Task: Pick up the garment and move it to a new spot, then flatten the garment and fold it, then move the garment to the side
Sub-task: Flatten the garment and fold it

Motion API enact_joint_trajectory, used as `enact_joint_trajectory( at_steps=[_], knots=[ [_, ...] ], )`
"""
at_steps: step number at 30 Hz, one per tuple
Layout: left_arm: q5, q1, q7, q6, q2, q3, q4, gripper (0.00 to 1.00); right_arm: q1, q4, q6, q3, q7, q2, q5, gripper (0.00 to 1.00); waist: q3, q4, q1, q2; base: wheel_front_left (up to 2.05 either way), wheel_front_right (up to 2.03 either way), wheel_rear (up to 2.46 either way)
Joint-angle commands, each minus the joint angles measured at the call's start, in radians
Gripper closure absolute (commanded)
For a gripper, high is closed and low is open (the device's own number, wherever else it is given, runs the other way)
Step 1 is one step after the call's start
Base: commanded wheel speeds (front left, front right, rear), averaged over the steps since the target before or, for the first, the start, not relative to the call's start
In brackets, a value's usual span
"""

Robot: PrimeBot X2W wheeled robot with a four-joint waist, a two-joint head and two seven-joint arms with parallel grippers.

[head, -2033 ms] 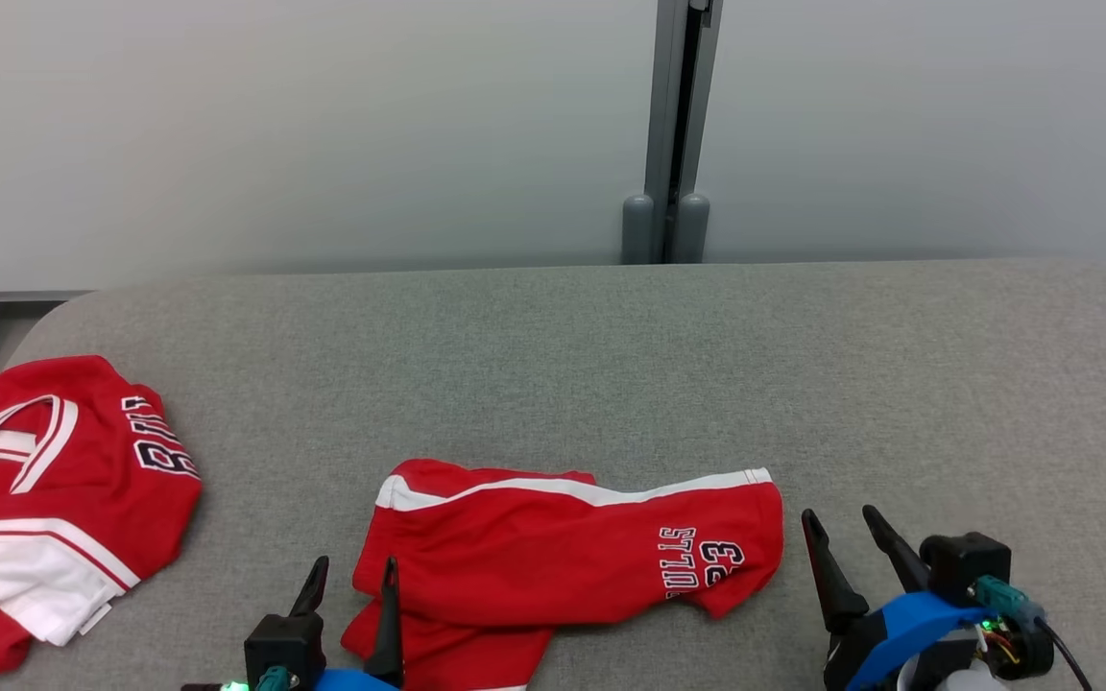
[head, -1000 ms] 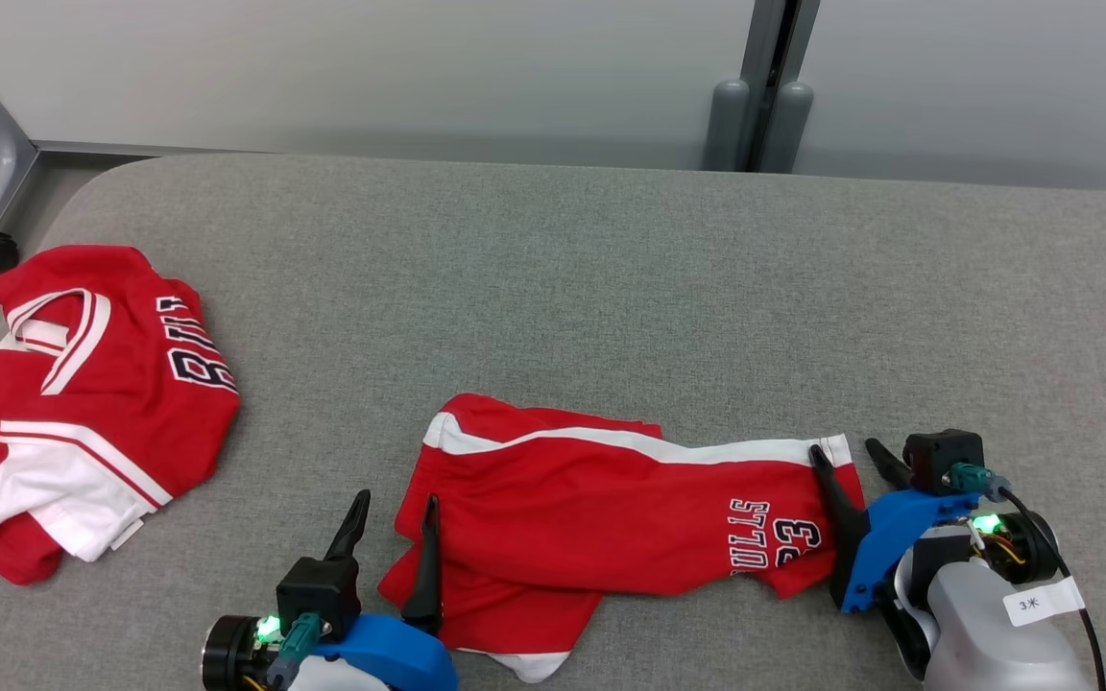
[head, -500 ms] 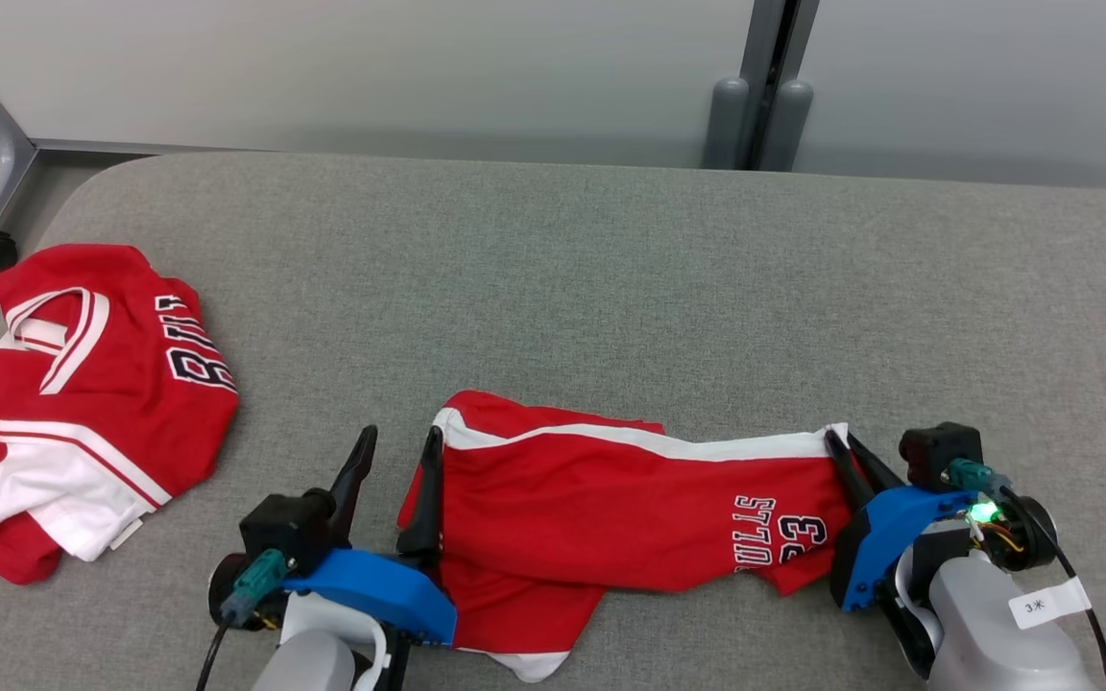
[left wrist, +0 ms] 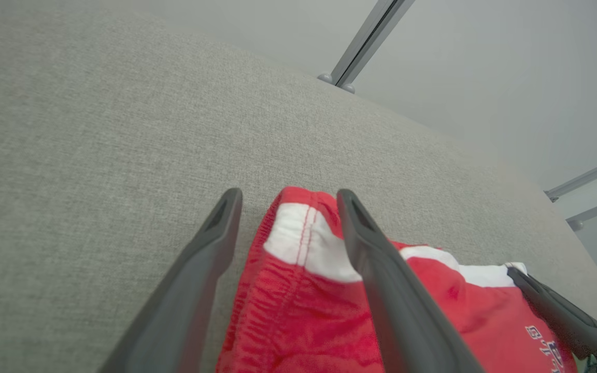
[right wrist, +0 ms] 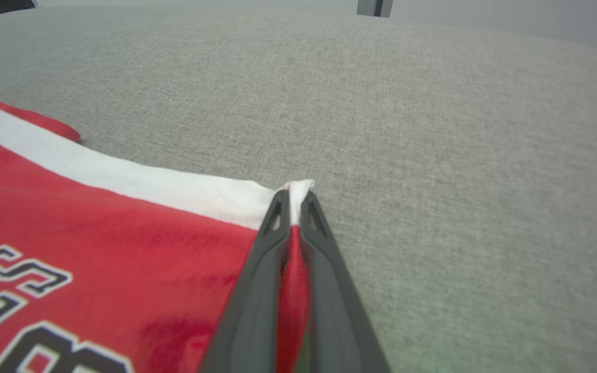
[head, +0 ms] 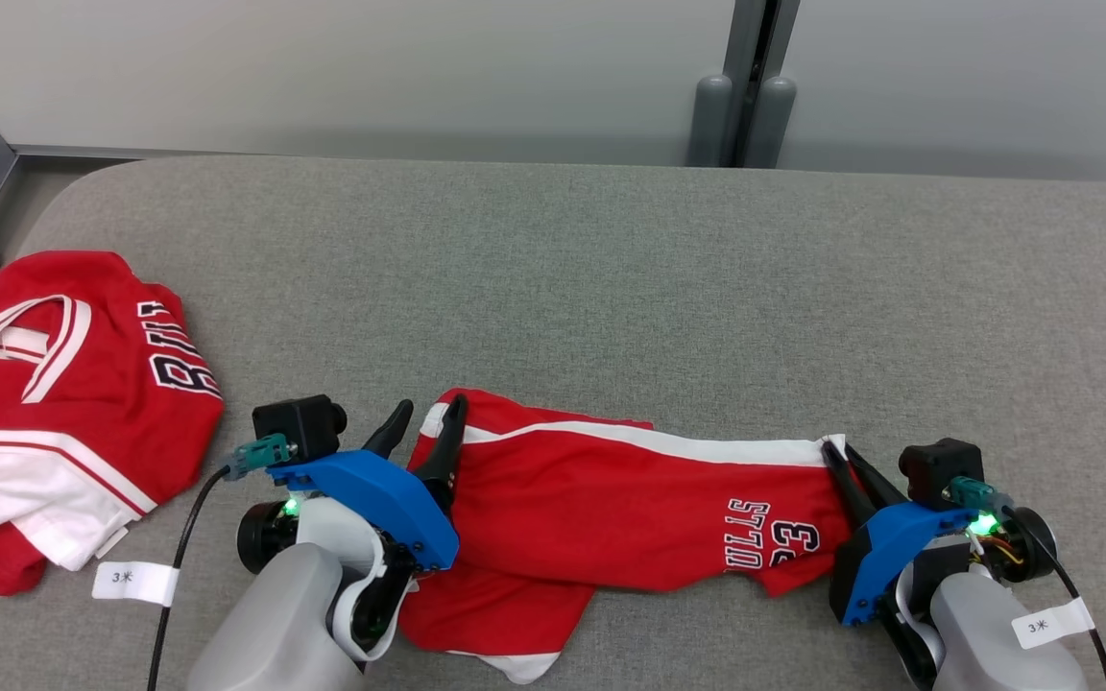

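Shorts [head: 630, 499] rumpled on grey table [head: 611, 288], near front edge. Right claw [head: 839, 449] pinching white-trimmed corner; left claw [head: 433, 403] spread around waistband corner. We judge pickup barely started; move, flatten, fold left.

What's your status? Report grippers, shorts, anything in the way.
Right gripper shut on the shorts, right corner. Left gripper open, astride the left corner. Garment rumpled on the table. Jersey at left, lying apart.

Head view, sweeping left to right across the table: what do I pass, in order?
Red jersey → left claw, open → red shorts → right claw, shut on the shorts' right corner.
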State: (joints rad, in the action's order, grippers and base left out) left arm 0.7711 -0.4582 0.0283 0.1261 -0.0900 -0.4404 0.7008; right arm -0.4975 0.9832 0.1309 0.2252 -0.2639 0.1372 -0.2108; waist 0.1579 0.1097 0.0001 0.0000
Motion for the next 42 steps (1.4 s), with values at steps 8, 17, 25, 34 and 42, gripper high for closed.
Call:
enact_joint_trajectory(
  at_steps=[8,17,25,34,42],
  knots=[
    [0.208,-0.004,-0.089,0.007,-0.068,-0.074,-0.058,0.00,0.013,-0.019,0.000,0.007,0.000,0.010,0.006,1.00,0.005,0.002,-0.0001,0.0000,0.00,0.00,0.00],
    [0.358,0.008,-0.105,0.005,-0.117,-0.164,-0.108,0.00,0.010,-0.026,0.000,0.014,0.000,0.009,0.006,1.00,0.012,0.001,-0.0001,0.0000,0.00,0.00,0.00],
    [0.402,-0.019,-0.024,0.005,-0.144,-0.225,-0.126,0.52,0.006,-0.033,0.000,0.019,0.000,0.011,0.000,1.00,0.019,-0.004,-0.0001,0.0000,0.00,0.00,0.00],
    [0.443,-0.031,0.049,0.006,-0.163,-0.295,-0.130,1.00,0.006,-0.033,0.000,0.016,0.000,0.012,-0.006,1.00,0.017,-0.002,-0.0001,0.0000,0.00,0.00,0.00],
    [0.486,-0.050,0.160,0.006,-0.198,-0.339,-0.184,1.00,0.024,-0.159,0.000,-0.015,0.000,0.012,-0.032,1.00,-0.014,-0.005,-0.0001,0.0000,0.00,0.00,0.00]
  ],
)
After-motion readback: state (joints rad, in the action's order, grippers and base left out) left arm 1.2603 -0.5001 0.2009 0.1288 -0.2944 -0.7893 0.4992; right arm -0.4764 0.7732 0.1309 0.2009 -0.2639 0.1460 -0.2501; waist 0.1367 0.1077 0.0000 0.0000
